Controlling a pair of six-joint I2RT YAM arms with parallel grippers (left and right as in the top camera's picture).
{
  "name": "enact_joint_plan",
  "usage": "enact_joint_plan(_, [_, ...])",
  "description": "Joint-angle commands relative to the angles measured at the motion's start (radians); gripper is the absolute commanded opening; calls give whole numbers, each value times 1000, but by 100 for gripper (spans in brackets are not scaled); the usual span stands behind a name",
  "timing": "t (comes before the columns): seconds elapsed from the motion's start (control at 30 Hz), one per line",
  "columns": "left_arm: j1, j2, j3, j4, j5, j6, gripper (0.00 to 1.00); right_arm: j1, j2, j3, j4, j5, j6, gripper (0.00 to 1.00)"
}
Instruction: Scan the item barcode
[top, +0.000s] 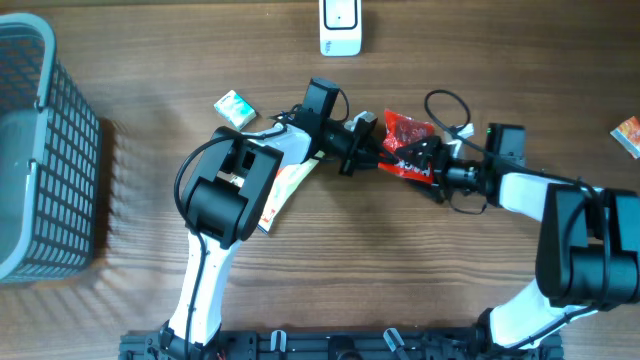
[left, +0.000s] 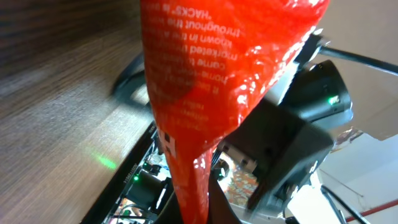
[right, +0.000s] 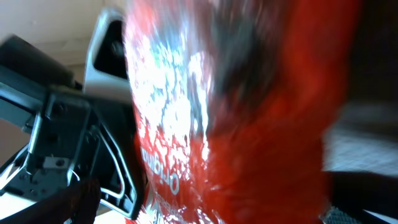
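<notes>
My left pincer (top: 372, 156) is clamped tight on the left edge of the red packet (top: 406, 131), which sits just right of the middle of the overhead frame, between my two arms. From my left wrist the packet (left: 205, 74) fills the upper centre and narrows to a pinched tail at the bottom edge, with white print running upside down across it.

My right pincer (top: 433, 166) is over the right part of the packet, its jaws spread as wide as they go. From that wrist the packet (right: 249, 124) is a red blur across the frame, and I cannot tell whether either finger touches it.

The white scanner (top: 340, 28) stands at the top centre, apart from the packet. A grey basket (top: 40, 150) fills the left edge, and a small green box (top: 234, 108) lies up and to the left of my left pincer.
</notes>
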Motion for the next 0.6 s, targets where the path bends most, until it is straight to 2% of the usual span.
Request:
enact_joint_plan(0.0, [-1, 18, -7, 14, 39, -50, 4, 28, 80, -64, -6, 130, 126, 100])
enact_joint_plan(0.23, [-1, 18, -7, 14, 54, -50, 4, 19, 80, -64, 27, 307, 138, 99])
enact_joint_plan(0.33, [-1, 18, -7, 14, 54, -50, 4, -14, 80, -64, 82, 307, 137, 92])
enact_joint_plan(0.57, [-2, 18, -7, 14, 69, -50, 4, -75, 80, -64, 140, 317, 133, 87])
